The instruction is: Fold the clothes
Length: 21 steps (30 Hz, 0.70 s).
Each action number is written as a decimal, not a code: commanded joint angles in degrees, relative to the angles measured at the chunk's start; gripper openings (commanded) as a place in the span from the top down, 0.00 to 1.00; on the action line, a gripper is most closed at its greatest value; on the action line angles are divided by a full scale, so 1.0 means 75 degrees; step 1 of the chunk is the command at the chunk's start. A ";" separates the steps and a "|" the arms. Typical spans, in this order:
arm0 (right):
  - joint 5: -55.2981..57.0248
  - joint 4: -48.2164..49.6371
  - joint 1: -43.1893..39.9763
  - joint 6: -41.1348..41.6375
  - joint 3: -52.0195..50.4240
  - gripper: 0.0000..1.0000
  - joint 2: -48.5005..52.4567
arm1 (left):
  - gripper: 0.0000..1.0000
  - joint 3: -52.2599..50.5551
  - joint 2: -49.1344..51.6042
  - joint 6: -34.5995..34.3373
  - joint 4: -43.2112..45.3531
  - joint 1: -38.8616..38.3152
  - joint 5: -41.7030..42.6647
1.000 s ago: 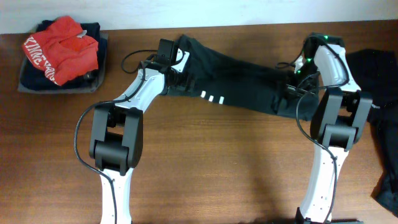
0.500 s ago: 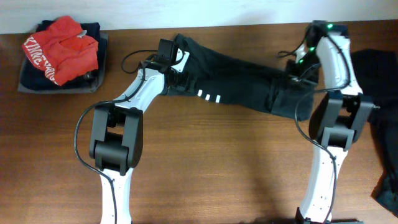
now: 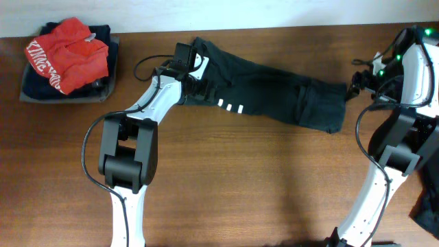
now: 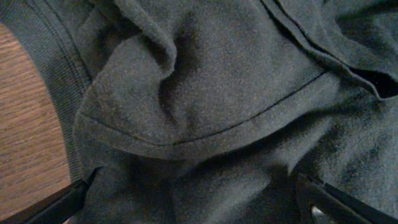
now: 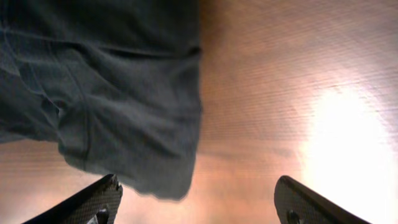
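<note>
A black garment (image 3: 274, 92) lies stretched across the table, with three small white marks near its middle. My left gripper (image 3: 200, 74) is at its left end. In the left wrist view the dark cloth (image 4: 205, 93) fills the frame, and the left gripper (image 4: 199, 205) stands open over it, fingertips wide apart at the bottom corners. My right gripper (image 3: 354, 84) hovers just right of the garment's right end, open and holding nothing. In the right wrist view the garment's corner (image 5: 124, 106) lies on the wood in front of the open right gripper (image 5: 199, 205).
A red garment (image 3: 67, 53) sits on a stack of dark folded clothes on a grey tray (image 3: 27, 95) at the back left. More dark clothes (image 3: 415, 72) lie at the right edge. The table's far edge runs just behind the garment.
My right gripper has opened, let go of the garment's right end and drawn back to the right. The released end now lies flat. The left arm has not moved.
</note>
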 commanded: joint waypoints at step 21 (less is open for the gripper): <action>-0.2684 0.2975 0.0052 -0.0615 -0.3142 0.21 -0.0090 | 0.01 0.0047 -0.0256 -0.0085 -0.0006 0.0038 0.0085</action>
